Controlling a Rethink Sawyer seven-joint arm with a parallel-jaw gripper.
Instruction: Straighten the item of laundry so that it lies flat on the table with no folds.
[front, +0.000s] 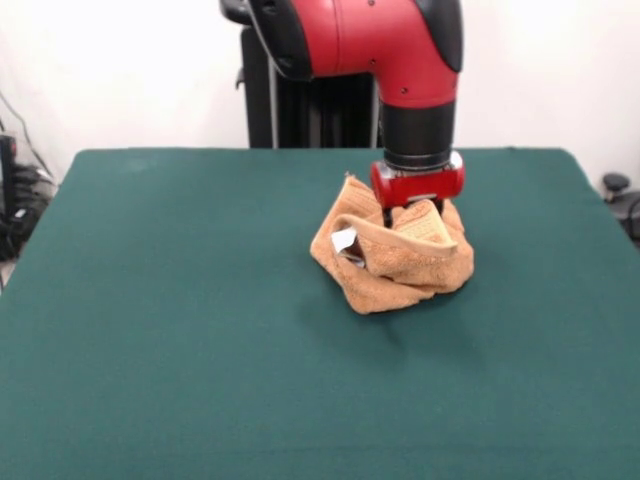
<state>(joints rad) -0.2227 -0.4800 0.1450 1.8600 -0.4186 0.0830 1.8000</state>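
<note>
Seeing the towel (395, 262) bunched right of centre on the surface (180, 330), with the gripper (413, 211) sunk in its top, I cannot tell its state; I would pull one edge outward slowly.

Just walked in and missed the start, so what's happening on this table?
A red and black robot arm has its gripper down in a crumpled orange-tan towel on the green table. The towel is bunched in a heap with folds, its white tag showing on the left, so it is not flat yet. The fingers are hidden in the cloth.
</note>
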